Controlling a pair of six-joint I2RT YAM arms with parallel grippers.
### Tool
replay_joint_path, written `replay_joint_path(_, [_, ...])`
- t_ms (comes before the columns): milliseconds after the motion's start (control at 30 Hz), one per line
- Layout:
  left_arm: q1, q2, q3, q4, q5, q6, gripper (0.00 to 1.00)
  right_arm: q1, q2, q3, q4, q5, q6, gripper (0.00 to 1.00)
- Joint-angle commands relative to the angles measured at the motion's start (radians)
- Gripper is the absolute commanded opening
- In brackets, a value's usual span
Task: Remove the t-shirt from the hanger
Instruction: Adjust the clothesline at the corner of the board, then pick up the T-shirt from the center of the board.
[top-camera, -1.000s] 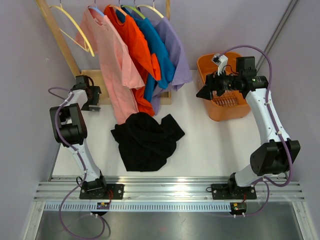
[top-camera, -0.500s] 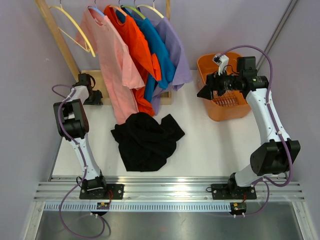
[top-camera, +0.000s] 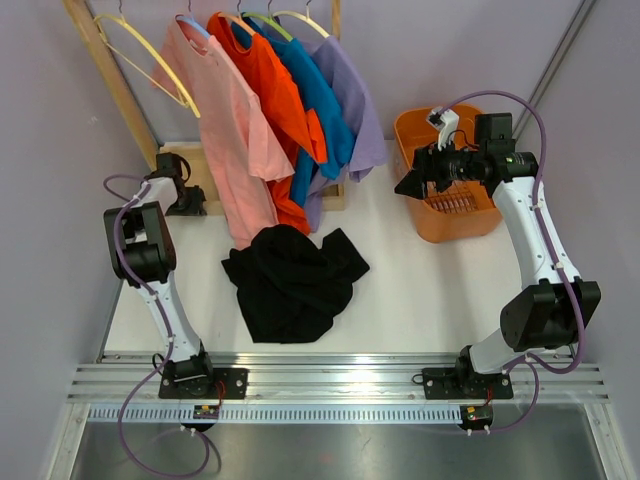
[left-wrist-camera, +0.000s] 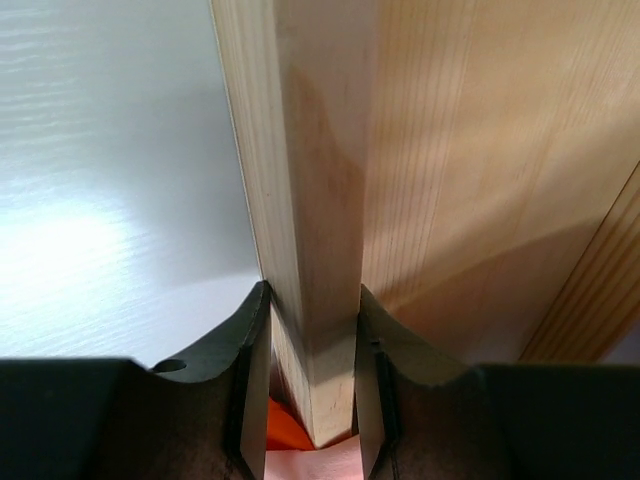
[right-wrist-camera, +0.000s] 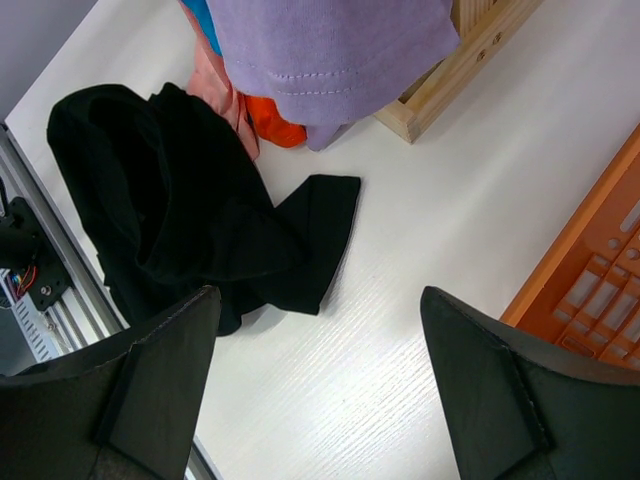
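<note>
Pink (top-camera: 235, 130), orange (top-camera: 272, 95), blue (top-camera: 322, 115) and lavender (top-camera: 355, 110) t-shirts hang on hangers from a wooden rack (top-camera: 108, 80). An empty yellow hanger (top-camera: 150, 62) hangs at the rack's left end. A black t-shirt (top-camera: 295, 280) lies crumpled on the table. My left gripper (top-camera: 186, 200) is low at the rack's foot, with its jaws shut on a wooden bar (left-wrist-camera: 310, 200) of the rack. My right gripper (top-camera: 408, 185) hovers open and empty above the white table, right of the black t-shirt (right-wrist-camera: 180, 210).
An orange basket (top-camera: 455, 228) stands at the back right, just behind my right gripper; its edge (right-wrist-camera: 600, 280) shows in the right wrist view. The rack's wooden base (right-wrist-camera: 470, 60) lies under the lavender shirt's hem. Purple walls close in on both sides.
My left gripper has moved onto the rack's foot and shut on the wooden bar. The empty hanger and the shirts have shifted slightly. The right arm has stayed still.
</note>
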Motion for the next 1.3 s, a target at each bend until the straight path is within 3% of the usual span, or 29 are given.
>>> replay_joint_path(0, [-0.004,-0.074,-0.093,-0.021,0.033,0.017,0.14,-0.007,-0.030,0.015,0.043,-0.010,0.014,0.89])
replay_joint_path(300, [-0.015,-0.151,-0.194,0.042,0.073,0.040,0.16,-0.005,-0.045,0.007,0.049,-0.036,0.014,0.89])
replay_joint_path(367, [-0.013,-0.153,-0.177,0.042,0.090,0.056,0.31,-0.005,-0.050,0.009,0.038,-0.045,0.006,0.89])
replay_joint_path(400, [-0.012,-0.154,-0.163,0.047,0.096,0.063,0.49,-0.007,-0.050,0.010,0.029,-0.061,-0.015,0.89])
replay_joint_path(533, [-0.010,-0.196,-0.117,0.067,0.125,0.092,0.80,-0.005,-0.062,0.012,-0.046,-0.143,-0.127,0.89])
replay_joint_path(633, [-0.009,-0.268,-0.117,0.096,0.148,0.131,0.91,-0.004,-0.068,0.013,-0.158,-0.246,-0.292,0.90])
replay_joint_path(733, [-0.010,-0.369,-0.143,0.108,0.155,0.206,0.97,0.001,-0.065,0.021,-0.320,-0.347,-0.527,0.91])
replay_joint_path(800, [-0.010,-0.439,-0.214,0.137,0.168,0.267,0.99,0.019,-0.056,0.029,-0.513,-0.412,-0.796,0.91])
replay_joint_path(900, [-0.013,-0.608,-0.365,0.183,0.168,0.368,0.99,0.079,-0.033,0.027,-0.659,-0.415,-0.975,0.91])
replay_joint_path(1033, [-0.039,-0.811,-0.571,0.220,0.245,0.508,0.99,0.151,-0.013,0.004,-0.657,-0.383,-0.974,0.91])
replay_joint_path(1133, [-0.128,-0.918,-0.668,0.196,0.288,0.594,0.99,0.199,-0.010,-0.008,-0.585,-0.351,-0.899,0.91])
replay_joint_path(1267, [-0.336,-1.062,-0.771,0.235,0.306,0.625,0.99,0.229,0.003,-0.008,-0.500,-0.306,-0.792,0.91])
